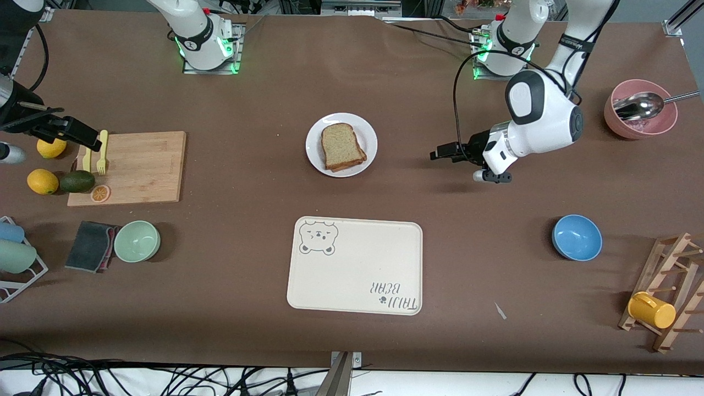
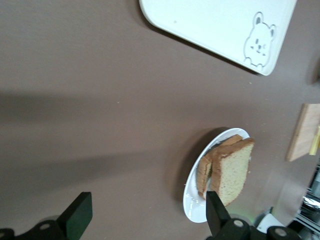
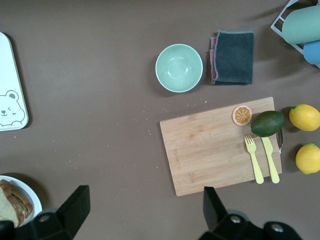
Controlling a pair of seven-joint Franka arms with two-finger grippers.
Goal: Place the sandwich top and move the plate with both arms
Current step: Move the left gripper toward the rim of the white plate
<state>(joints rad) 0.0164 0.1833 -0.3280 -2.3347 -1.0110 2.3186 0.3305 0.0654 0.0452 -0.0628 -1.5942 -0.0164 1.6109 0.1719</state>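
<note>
Nearest the front camera we find the cream bear tray (image 1: pixel 355 265), bare, and we judge it the plate's likely destination. Farther off sits the white plate (image 1: pixel 368 132), with the wholegrain sandwich top (image 1: pixel 341 146) already lying on a lower slice, so what remains seems to be the move. The left gripper (image 1: pixel 440 152), jaws spread and empty, hovers over bare table toward the left arm's end, aimed at the plate. The right gripper (image 3: pixel 141 210) hangs open above the cutting board (image 1: pixel 132 167), apparently waiting.
</note>
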